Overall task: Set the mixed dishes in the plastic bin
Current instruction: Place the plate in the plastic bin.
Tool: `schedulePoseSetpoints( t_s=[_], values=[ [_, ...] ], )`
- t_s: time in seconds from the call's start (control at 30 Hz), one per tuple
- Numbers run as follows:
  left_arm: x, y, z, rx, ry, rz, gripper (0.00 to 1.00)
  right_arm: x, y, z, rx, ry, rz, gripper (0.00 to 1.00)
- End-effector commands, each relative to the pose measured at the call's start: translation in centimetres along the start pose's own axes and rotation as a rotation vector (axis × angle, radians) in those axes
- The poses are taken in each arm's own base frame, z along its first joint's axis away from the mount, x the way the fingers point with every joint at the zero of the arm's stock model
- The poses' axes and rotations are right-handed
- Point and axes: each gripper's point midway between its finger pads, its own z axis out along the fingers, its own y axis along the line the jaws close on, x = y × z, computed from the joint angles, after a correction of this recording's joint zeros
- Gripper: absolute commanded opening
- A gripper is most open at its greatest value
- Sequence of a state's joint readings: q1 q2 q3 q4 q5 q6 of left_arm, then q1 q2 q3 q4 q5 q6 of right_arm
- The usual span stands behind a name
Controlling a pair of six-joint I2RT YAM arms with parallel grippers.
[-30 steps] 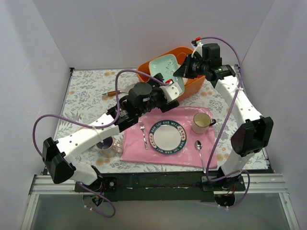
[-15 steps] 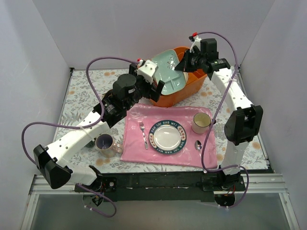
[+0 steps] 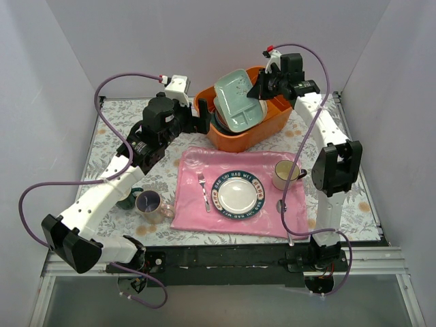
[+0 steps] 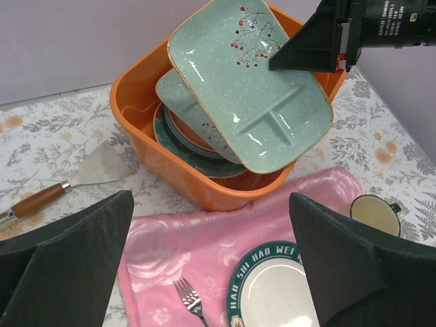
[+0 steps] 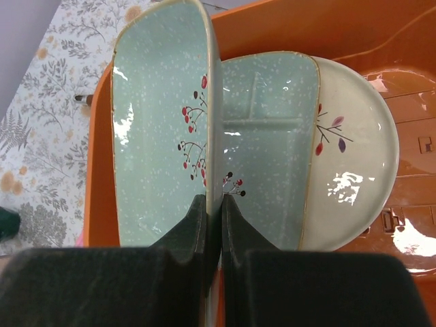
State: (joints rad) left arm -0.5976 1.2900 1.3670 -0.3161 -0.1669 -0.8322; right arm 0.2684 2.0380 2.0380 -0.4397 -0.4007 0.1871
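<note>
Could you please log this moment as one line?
right tool: shut on mint plate, tilted over bin | left tool: open, empty

Left arm [image 3: 109, 191]: stretched from the lower left of the top view toward the upper centre.
Left gripper [image 3: 201, 117]: jaws spread wide, holding nothing.
Right arm [image 3: 320, 126]: upright on the right side, forearm reaching to the upper centre.
Right gripper [image 3: 257, 92]: fingers pinched on the edge of the pale mint squarish plate [image 3: 238, 102].

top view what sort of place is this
Probably a robot test booth, not a kitchen: plain white walls box in a floral-cloth table, a plate and fork laid on a pink mat.
</note>
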Motion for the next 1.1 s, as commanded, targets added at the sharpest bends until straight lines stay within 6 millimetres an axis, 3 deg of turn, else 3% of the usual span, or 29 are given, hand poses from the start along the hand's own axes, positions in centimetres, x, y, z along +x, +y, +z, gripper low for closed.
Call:
schedulePoseSetpoints(
  t_s=[0.0, 0.7, 1.07],
  values=[
    [-0.9, 0.0, -1.7, 0.011, -0.012, -0.059, 0.98, -6.3, 2.5, -1.3, -0.103, -0.182, -0.139, 0.01],
    [0.6, 1.2, -2.5, -0.011, 0.011, -0.119, 0.98, -3.9, -0.6, 2.4, -0.118, -0.115, -0.175, 0.01],
    [0.6, 1.5, -3.0, -0.018, 0.014, -0.135, 0.98, -2.2, -2.3, 4.3, -0.09, -0.083, -0.164, 0.09]
  ],
)
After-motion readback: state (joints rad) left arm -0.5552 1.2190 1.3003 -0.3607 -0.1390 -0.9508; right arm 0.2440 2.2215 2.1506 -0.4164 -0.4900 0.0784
